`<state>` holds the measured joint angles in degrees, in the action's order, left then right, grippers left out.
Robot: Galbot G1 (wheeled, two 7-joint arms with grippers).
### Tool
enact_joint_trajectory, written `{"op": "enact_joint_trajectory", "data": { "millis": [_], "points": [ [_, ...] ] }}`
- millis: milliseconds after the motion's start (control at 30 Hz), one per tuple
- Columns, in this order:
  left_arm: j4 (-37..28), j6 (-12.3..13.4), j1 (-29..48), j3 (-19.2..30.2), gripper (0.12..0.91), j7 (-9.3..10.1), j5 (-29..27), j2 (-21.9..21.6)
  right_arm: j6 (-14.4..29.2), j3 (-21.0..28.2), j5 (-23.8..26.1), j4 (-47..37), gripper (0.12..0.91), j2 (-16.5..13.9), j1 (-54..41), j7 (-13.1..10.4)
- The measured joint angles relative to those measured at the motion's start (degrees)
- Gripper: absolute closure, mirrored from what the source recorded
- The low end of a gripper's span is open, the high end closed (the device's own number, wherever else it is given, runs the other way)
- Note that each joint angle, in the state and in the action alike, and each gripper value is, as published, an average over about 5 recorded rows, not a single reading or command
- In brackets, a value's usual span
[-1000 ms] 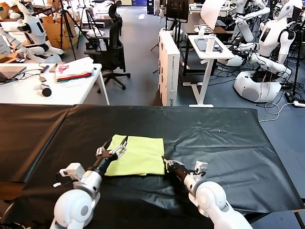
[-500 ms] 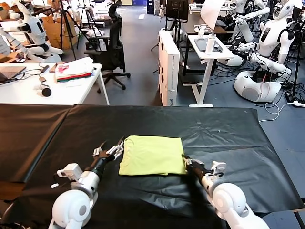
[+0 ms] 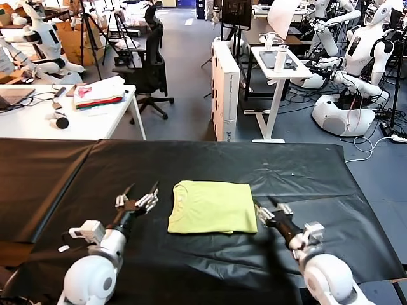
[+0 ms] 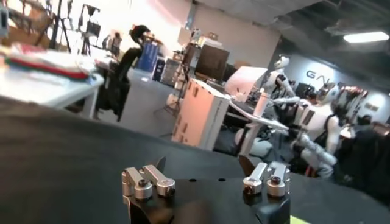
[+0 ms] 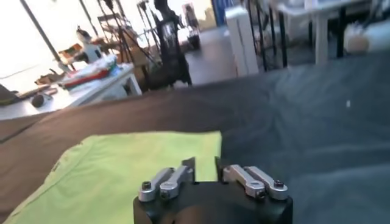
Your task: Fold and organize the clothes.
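The folded T-shirt (image 3: 212, 206) lies on the table (image 3: 318, 184); left gripper (image 3: 138, 197) wide, right gripper (image 3: 268, 208) fingers slightly apart, both holding nothing.

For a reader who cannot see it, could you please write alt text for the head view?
A lime-green T-shirt, folded into a neat rectangle, lies flat on a black-covered table. The left gripper is open and apart from the shirt's left side, and the right gripper is open just off its right edge, holding nothing. Behind are a white desk, an office chair and other white robots.

place: robotics lab | cues: parked white robots (image 3: 356, 70); tripods (image 3: 89, 32); desks (image 3: 38, 121)
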<state>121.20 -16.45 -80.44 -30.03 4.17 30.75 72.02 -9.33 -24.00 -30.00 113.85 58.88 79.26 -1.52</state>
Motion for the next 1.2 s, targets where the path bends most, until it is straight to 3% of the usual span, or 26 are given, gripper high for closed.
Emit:
{"op": "enact_joint_trajectory", "data": {
  "millis": [67, 133, 267, 400, 633, 900, 1200],
  "points": [
    [0.30, 1.25, -0.66, -0.33, 0.123, 0.97, -0.27, -1.26, 6.00, -1.52, 3.97, 0.21, 0.208, -0.06, 2.35, -0.11],
    [0.79, 2.31, -1.68, -0.88, 0.123, 1.82, -0.29, -2.74, 10.79, -3.44, 6.73, 0.88, 0.145, 0.16, 5.12, -0.94],
    [2.33, 3.84, -5.16, -2.75, 0.123, 2.85, -0.22, -5.96, 17.00, -8.53, 11.18, 3.51, 0.120, 1.41, 12.12, -3.36],
    [4.44, 5.34, -10.50, -5.08, 0.123, 3.85, -0.03, -8.32, 19.05, -13.36, 13.96, 6.95, 0.118, 3.07, 19.45, -5.17],
    [8.09, 7.96, -22.33, -8.11, 0.123, 5.83, -1.01, -9.93, 15.99, -16.95, 17.53, 13.24, 0.118, 6.03, 31.33, -7.21],
    [10.46, 7.65, -32.31, -11.17, 0.123, 6.01, -1.77, -10.61, 8.40, -15.06, 18.77, 16.37, 0.118, 7.35, 38.50, -8.08],
    [11.21, 6.35, -35.65, -11.87, 0.123, 6.49, -0.21, -11.35, 6.62, -12.13, 17.58, 15.84, 0.118, 6.75, 38.49, -9.85]
  ]
}}
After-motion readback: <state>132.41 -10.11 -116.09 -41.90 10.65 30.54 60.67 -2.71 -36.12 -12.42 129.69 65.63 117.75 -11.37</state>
